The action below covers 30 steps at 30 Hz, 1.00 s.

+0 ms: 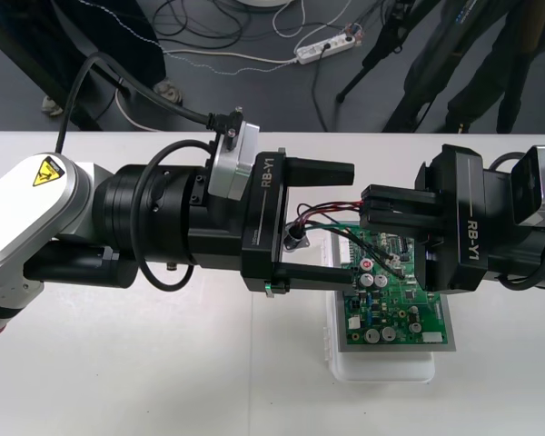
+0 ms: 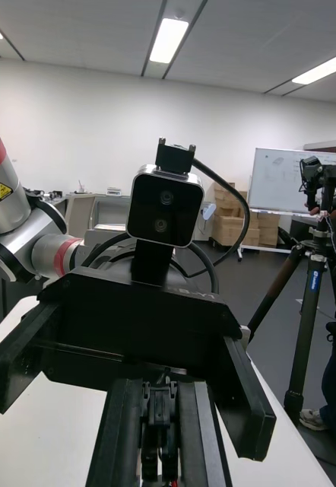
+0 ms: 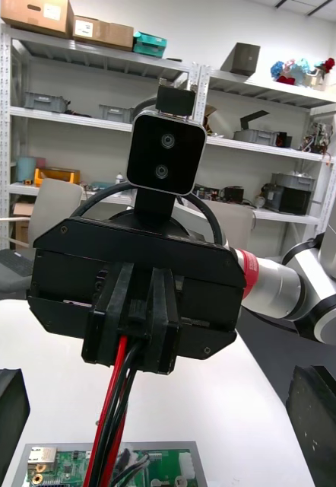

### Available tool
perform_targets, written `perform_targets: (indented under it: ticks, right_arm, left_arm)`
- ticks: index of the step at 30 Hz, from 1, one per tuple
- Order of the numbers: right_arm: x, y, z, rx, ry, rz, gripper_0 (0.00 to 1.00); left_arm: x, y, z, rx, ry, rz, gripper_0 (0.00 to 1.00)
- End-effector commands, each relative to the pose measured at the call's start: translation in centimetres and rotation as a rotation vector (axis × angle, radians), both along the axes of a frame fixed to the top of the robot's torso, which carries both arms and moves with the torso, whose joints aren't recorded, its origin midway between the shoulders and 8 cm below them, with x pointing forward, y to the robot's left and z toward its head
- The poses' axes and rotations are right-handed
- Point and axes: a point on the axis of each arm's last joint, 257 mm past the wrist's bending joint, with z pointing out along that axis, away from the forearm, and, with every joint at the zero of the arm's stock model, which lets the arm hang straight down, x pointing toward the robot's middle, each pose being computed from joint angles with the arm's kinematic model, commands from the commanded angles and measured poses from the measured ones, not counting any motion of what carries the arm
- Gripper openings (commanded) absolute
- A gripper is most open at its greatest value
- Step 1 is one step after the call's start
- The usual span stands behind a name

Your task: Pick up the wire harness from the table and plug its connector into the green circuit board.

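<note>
You have the wire harness [image 3: 115,411] held over the green circuit board [image 1: 395,309]
Your right gripper [image 1: 365,207] is clamped on its red and black wires above the board's far-left part. The metal socket [image 1: 296,238] hangs just off the board's left edge, between the wide-spread fingers of your left gripper [image 1: 349,223]. You cannot tell whether the plug is seated

Tally: one green circuit board [image 1: 395,295], one wire harness [image 1: 320,216], two sets of jaws.
Also one bench [image 1: 118,363], one white base [image 1: 381,368], one round metal socket [image 1: 296,238] on the harness; left jaws plus right jaws.
</note>
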Motion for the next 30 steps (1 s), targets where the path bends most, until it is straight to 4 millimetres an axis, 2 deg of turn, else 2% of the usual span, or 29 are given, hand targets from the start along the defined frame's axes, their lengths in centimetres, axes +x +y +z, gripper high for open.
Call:
perform_targets:
  ticks: [1,11,30]
  right_arm:
    - [-1.2,0.8,0.5,0.013,-0.052,0.013,0.00]
    - [-1.3,0.8,0.5,0.016,-0.042,0.018,0.00]
    - [-1.4,0.7,0.7,0.022,-0.051,0.021,0.00]
  left_arm:
    - [0.1,-0.6,0.9,0.008,-0.151,0.016,1.00]
    - [0.6,-0.7,1.6,-0.005,-0.259,0.034,1.00]
    - [0.6,-0.8,2.1,-0.011,-0.274,0.030,1.00]
